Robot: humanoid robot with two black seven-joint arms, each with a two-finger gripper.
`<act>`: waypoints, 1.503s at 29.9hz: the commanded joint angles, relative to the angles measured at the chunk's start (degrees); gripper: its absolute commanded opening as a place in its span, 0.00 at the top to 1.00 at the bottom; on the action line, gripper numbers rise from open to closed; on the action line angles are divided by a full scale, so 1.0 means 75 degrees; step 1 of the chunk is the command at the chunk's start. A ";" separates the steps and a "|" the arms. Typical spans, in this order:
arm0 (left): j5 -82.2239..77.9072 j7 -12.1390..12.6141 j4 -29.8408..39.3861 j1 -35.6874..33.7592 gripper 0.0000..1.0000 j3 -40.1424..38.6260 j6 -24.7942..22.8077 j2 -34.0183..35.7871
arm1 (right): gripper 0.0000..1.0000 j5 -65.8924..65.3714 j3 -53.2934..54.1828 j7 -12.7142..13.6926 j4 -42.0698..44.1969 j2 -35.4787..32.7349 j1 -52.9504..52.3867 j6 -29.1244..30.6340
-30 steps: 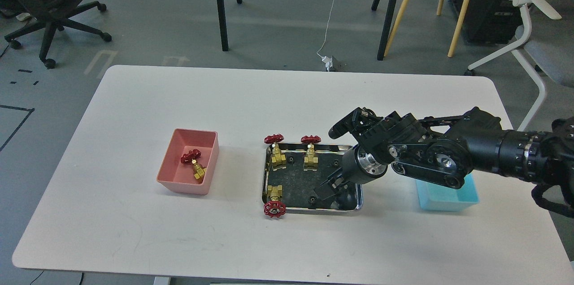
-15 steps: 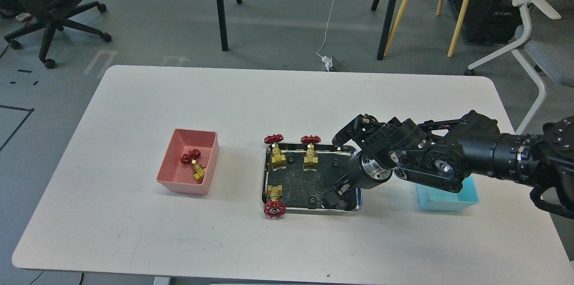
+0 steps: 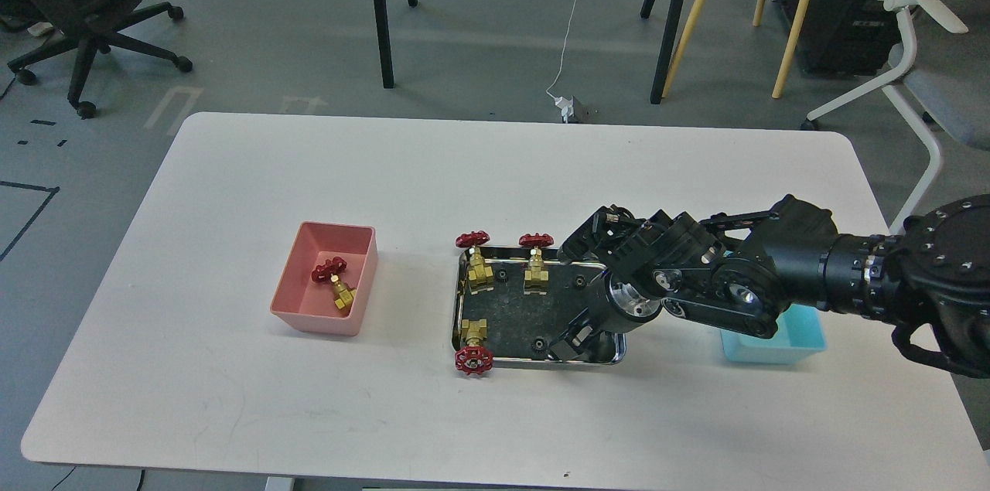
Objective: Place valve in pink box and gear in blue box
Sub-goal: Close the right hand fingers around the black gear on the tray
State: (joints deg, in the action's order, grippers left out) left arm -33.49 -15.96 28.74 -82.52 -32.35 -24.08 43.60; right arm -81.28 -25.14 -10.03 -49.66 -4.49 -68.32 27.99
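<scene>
- Reaching from the right edge of the head view, the right hand (image 3: 568,340) dips into the near right corner of the steel tray (image 3: 456,298) on the white desk (image 3: 495,166); its fingers are dark and bunched, so how far open it is, and whether it holds anything, cannot be told.
- Head view, gears: one black gear (image 3: 537,343) lies on the tray floor just left of the hand; others (image 3: 503,274) (image 3: 576,283) sit near the far rim. Judged light, rigid and slippery on steel, best pinched across the toothed rim.
- Head view, valves: one valve (image 3: 335,284) lies in the pink box (image 3: 288,298); three more (image 3: 473,338) stay at the tray's left and far sides. Judged heavier, rigid, graspable at the brass body.
- Head view, hidden: the arm covers most of the blue box (image 3: 773,348), so its contents are unseen; the left hand is out of view.
</scene>
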 commanded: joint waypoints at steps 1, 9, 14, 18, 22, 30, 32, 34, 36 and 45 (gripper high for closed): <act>0.0000 -0.0005 0.0000 -0.0001 0.01 0.0000 0.0000 0.0011 | 0.25 -0.0002 -0.0023 0.0002 0.0012 0.0002 -0.0020 0.0002; 0.0000 0.0007 0.0000 -0.0001 0.01 0.0000 0.0000 0.0011 | 0.36 -0.0002 -0.0035 0.0037 -0.0023 0.0165 -0.0149 0.0002; 0.0000 0.0007 0.0000 -0.0012 0.01 0.0000 0.0012 0.0011 | 0.38 -0.0014 -0.0070 0.0060 -0.0023 0.0189 -0.0161 0.0002; 0.0000 0.0007 -0.0012 -0.0012 0.01 0.0000 0.0012 0.0034 | 0.43 -0.0108 -0.0257 0.0072 -0.0034 0.0236 -0.0242 0.0002; 0.0000 0.0007 -0.0012 -0.0012 0.01 0.0012 0.0000 0.0046 | 0.44 -0.0119 -0.0281 0.0072 -0.0046 0.0236 -0.0313 0.0002; 0.0000 -0.0005 -0.0234 -0.0083 0.01 0.0012 -0.0023 0.0011 | 0.44 -0.0131 -0.0328 0.0072 -0.0046 0.0236 -0.0336 0.0002; 0.0000 -0.0005 -0.0234 -0.0094 0.01 0.0000 -0.0023 0.0023 | 0.44 -0.0154 -0.0421 0.0072 -0.0058 0.0236 -0.0371 0.0002; 0.0000 -0.0005 -0.0234 -0.0094 0.01 0.0000 -0.0035 0.0023 | 0.47 -0.0155 -0.0492 0.0072 -0.0070 0.0236 -0.0395 0.0002; 0.0000 -0.0005 -0.0234 -0.0094 0.01 0.0000 -0.0035 0.0023 | 0.49 -0.0155 -0.0539 0.0072 -0.0093 0.0236 -0.0407 0.0002; 0.0000 -0.0017 -0.0387 -0.0094 0.01 0.0000 -0.0070 0.0011 | 0.59 -0.0155 -0.0551 0.0072 -0.0105 0.0247 -0.0442 0.0002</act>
State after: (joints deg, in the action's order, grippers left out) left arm -33.48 -16.07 26.18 -83.22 -32.30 -24.55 43.81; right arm -82.44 -29.30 -9.49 -50.44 -2.72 -71.53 28.00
